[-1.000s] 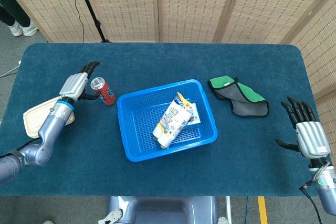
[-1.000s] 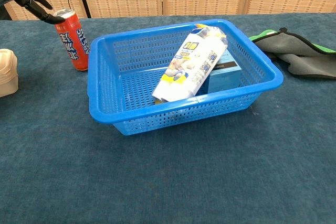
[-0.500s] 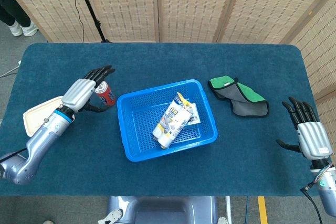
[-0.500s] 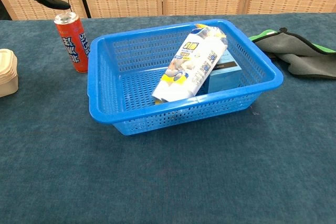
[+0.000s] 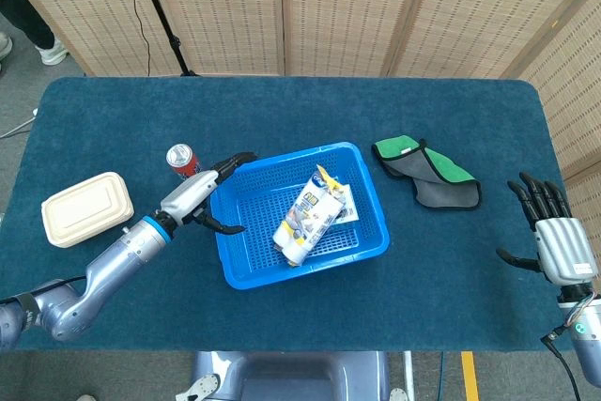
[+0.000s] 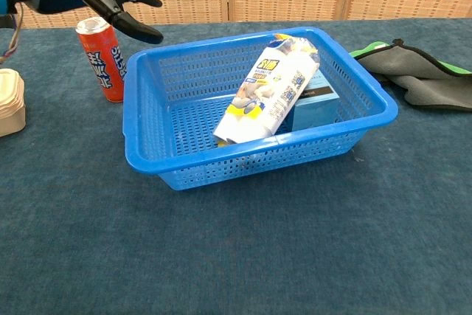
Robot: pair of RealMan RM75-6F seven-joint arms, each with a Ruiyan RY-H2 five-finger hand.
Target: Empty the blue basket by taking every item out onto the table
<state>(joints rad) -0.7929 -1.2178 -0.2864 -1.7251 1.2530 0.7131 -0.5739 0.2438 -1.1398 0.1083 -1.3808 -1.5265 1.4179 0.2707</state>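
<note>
Centrally in the head view sits the blue basket [image 5: 246,269] on the dark blue surface [image 5: 310,326], and inside it a white and yellow packet [image 5: 307,216] leans near the middle of the basket, lying over a flat box [image 6: 316,101] beneath it. Left of the basket's upper left corner a red can [image 5: 184,160] stands upright on the surface, just beside the rim but apart from it. Farther left lies a cream lidded container [image 5: 86,208]. Over the basket's left rim hovers the left hand [image 5: 192,200], fingers spread and holding nothing; in the chest view it hangs above the can and the basket's far left corner. At the right edge of the frame the right hand [image 5: 556,243] is likewise spread and empty, well apart from the basket. Upper right of the basket lies a green and grey cloth [image 5: 427,171].
</note>
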